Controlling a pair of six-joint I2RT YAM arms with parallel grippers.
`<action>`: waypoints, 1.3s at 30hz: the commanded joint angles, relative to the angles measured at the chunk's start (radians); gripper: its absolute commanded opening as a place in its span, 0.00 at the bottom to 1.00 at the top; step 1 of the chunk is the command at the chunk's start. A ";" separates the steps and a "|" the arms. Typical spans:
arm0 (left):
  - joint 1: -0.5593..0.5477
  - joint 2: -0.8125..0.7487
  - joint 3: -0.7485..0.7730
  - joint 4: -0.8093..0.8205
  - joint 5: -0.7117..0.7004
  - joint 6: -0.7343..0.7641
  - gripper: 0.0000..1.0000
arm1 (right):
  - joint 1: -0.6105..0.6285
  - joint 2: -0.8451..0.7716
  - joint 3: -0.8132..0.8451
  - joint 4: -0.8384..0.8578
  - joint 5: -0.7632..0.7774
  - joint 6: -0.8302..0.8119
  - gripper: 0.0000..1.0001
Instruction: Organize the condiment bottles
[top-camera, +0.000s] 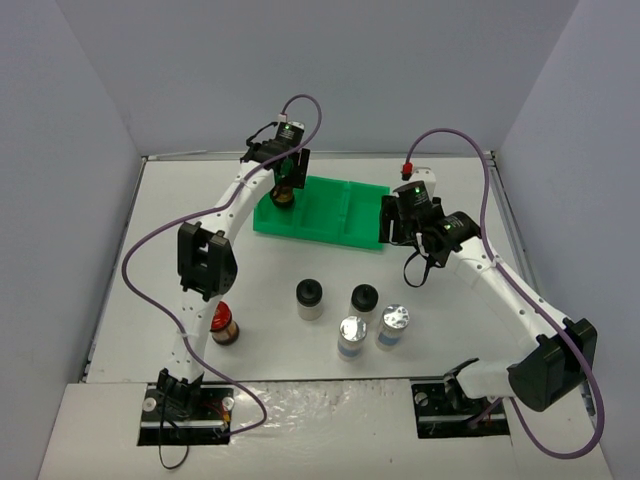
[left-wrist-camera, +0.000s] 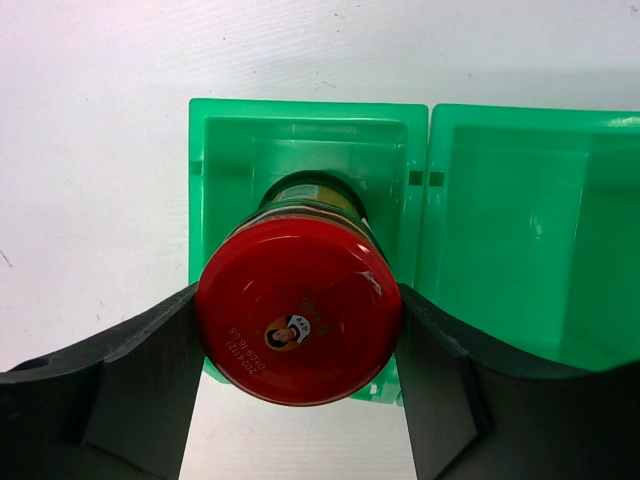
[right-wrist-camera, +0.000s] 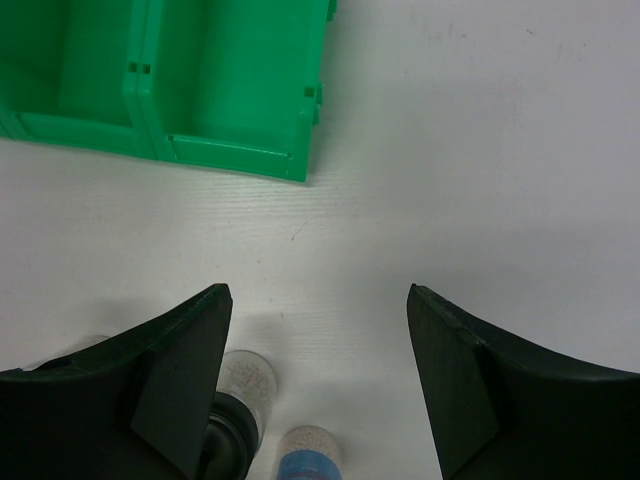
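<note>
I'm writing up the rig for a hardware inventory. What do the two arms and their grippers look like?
Both arms are white tubes with black joint housings: left arm, right arm. A purple cable loops along each. The left gripper and right gripper have matte black, wedge-shaped fingers. No markings are readable on them.

The tray (left-wrist-camera: 520, 200) is glossy green plastic; the red cap (left-wrist-camera: 298, 315) smooth and shiny; the table (right-wrist-camera: 480, 150) matt white; silver caps (top-camera: 397, 316) look metallic.
</note>
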 joint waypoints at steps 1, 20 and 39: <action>0.009 -0.054 0.093 0.127 -0.009 0.018 0.00 | -0.001 -0.035 -0.008 0.021 0.035 0.003 0.68; 0.018 -0.042 0.047 0.161 -0.003 0.014 0.00 | 0.001 -0.048 -0.030 0.021 0.038 0.016 0.68; 0.021 -0.057 -0.005 0.197 -0.029 0.033 0.77 | 0.000 -0.046 -0.042 0.026 0.037 0.014 0.71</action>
